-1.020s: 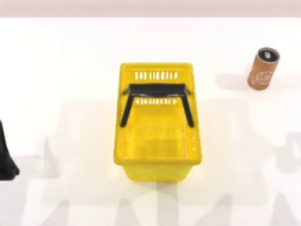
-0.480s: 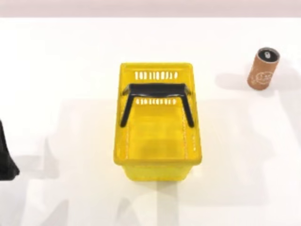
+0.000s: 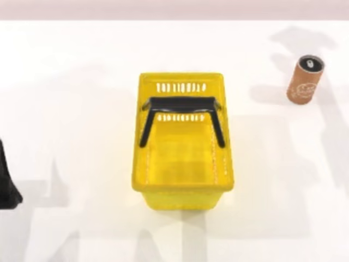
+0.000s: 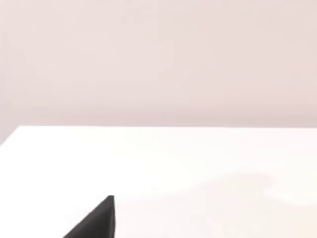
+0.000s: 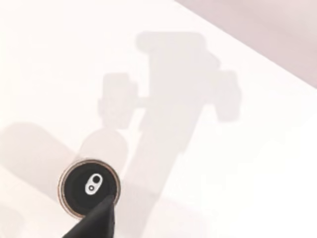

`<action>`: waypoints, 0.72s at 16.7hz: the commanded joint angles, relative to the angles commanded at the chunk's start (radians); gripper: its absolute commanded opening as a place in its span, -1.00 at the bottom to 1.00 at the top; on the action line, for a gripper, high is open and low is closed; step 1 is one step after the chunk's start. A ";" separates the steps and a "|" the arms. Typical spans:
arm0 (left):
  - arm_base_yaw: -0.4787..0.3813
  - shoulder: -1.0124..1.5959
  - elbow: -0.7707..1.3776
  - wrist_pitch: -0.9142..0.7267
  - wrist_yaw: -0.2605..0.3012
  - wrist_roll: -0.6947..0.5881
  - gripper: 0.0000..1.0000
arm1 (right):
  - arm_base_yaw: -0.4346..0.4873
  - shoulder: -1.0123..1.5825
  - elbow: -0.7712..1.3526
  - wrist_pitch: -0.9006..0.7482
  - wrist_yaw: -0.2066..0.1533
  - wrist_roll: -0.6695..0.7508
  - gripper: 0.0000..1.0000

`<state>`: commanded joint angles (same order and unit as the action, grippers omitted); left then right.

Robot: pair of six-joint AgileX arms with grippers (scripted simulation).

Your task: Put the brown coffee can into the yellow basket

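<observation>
Approach step: the right pincer (image 5: pixel 91 223) hangs over the can (image 5: pixel 89 187), its spread untellable; next it must descend around the can, well apart from the basket (image 3: pixel 182 188).

Over the last second my right arm's shadow moved across the table (image 3: pixel 82 49): it left the lower right edge and spread up toward the brown coffee can (image 3: pixel 305 79), with a new patch at the far right corner behind it.

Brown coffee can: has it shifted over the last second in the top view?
No. The brown coffee can stands upright at the same spot right of the yellow basket.
</observation>
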<state>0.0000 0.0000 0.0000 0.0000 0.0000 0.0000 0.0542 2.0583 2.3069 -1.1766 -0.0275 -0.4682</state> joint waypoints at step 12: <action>0.000 0.000 0.000 0.000 0.000 0.000 1.00 | 0.062 0.557 0.327 -0.331 -0.024 -0.156 1.00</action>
<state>0.0000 0.0000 0.0000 0.0000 0.0000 0.0000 0.1162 2.6151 2.6339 -1.5078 -0.0512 -0.6242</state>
